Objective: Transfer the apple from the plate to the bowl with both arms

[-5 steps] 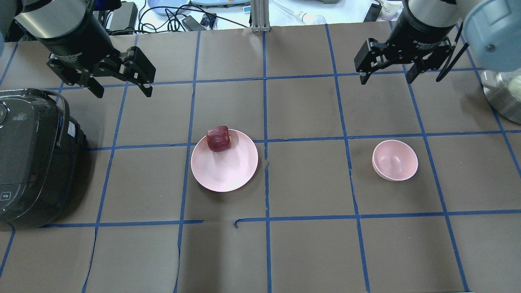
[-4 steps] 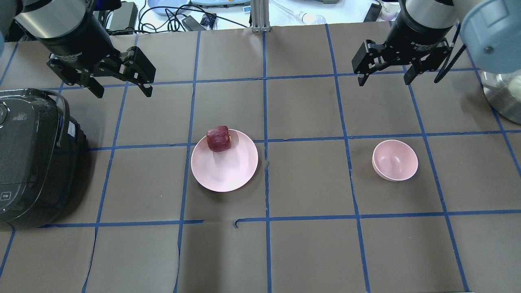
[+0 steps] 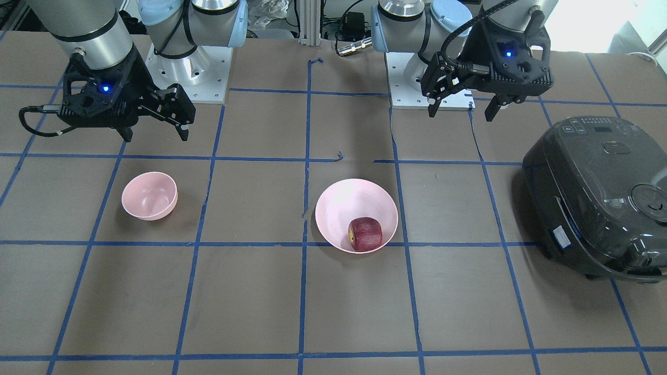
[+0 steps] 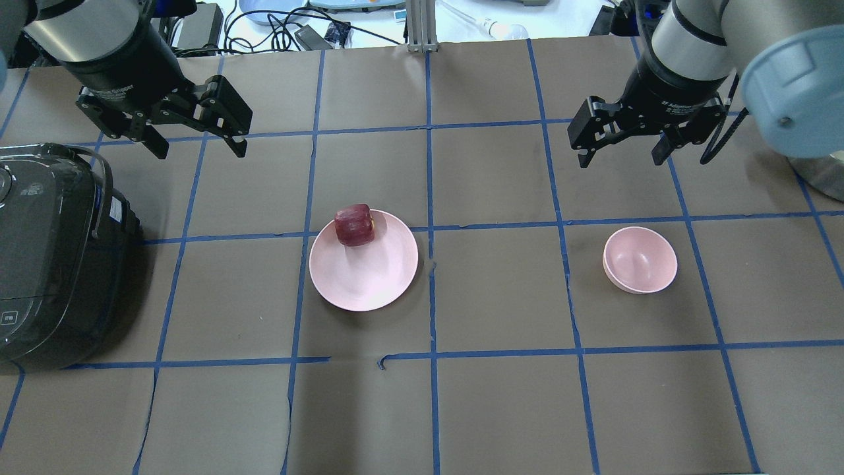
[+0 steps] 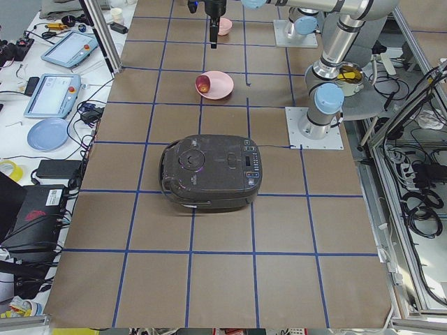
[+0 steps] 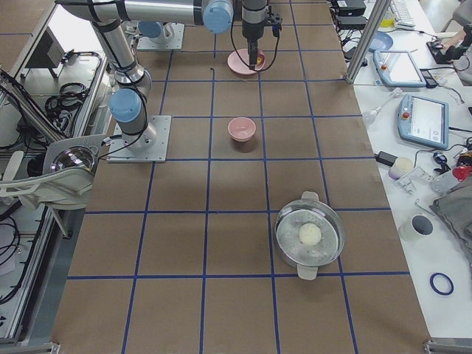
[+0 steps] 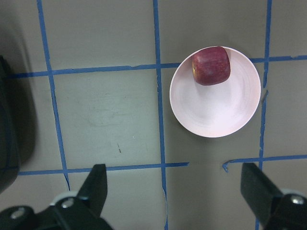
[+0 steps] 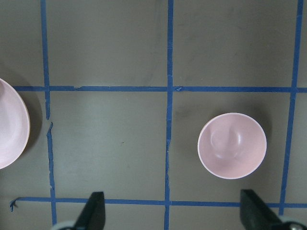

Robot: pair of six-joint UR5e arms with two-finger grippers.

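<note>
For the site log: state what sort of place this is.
Likely a robotics lab: a left arm and right arm bolted to a tape-gridded table, teach pendants on side benches, loose cables.

Brown table covering is recorded as matt paper, gridded with blue tape. A smooth matt finish is noted on the wide shallow pale pink plate and small deep pale pink bowl. Faint sheen is seen on the dark red apple; gloss on the dark grey plastic cooker.
</note>
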